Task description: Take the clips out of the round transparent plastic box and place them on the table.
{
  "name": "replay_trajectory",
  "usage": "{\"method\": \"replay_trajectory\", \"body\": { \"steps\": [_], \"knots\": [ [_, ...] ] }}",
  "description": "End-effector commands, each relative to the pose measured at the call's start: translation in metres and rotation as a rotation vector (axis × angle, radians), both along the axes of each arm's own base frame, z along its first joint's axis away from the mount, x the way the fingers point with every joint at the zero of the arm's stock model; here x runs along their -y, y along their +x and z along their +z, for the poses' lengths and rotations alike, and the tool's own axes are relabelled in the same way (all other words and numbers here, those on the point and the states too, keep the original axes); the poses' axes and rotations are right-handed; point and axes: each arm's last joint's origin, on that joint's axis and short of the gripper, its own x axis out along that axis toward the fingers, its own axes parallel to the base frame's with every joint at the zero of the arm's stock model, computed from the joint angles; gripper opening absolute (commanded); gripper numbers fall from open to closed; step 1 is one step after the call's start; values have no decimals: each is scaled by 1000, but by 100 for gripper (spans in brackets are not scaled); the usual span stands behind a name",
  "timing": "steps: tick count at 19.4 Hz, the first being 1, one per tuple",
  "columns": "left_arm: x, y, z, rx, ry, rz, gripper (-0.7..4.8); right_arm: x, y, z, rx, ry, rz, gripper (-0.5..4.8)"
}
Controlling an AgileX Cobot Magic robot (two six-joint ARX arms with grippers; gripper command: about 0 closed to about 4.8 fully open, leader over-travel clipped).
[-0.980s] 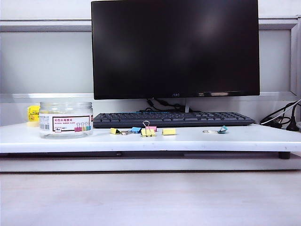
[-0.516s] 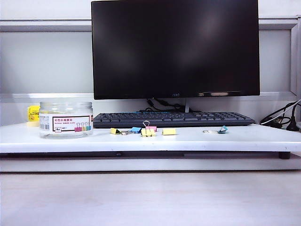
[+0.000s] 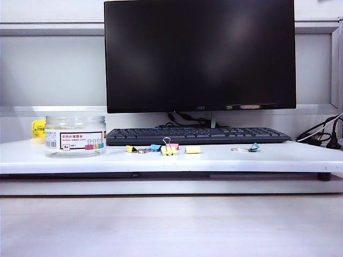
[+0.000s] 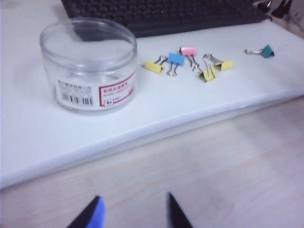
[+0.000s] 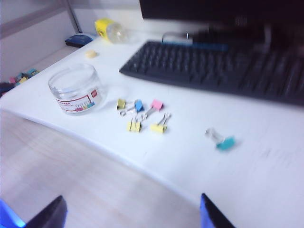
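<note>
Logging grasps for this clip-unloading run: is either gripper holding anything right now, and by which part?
Nothing is held. The left gripper and right gripper both stand open over the lower wood-grain surface, short of the table with the clips.

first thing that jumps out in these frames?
The big dark monitor over the keyboard, then the scatter of coloured clips on the white table: three yellow clips, a blue clip and a pink clip in front of the keyboard, a teal clip off alone. The round transparent plastic box stands empty beside them. Left gripper and right gripper hang open over the lower wood surface.
</note>
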Motion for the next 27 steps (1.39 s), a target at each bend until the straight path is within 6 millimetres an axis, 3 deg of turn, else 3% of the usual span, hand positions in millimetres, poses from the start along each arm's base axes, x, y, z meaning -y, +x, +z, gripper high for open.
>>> {"method": "replay_trajectory", "body": {
  "steps": [1,6,12,15,27],
  "knots": [
    [0,1,5,48,-10,26,179,-1,6,-12,14,57,-9,355],
    [-2,1,3,43,31,60,179,-1,14,-31,67,53,-99,314],
    [-4,1,-1,24,87,113,179,-2,17,-71,1,-4,-245,300],
    [-5,1,-2,20,108,148,179,-2,18,-83,-22,-2,-273,262],
    [-8,1,-16,-33,168,218,178,-1,13,-123,-132,-56,-286,260]
  ]
}}
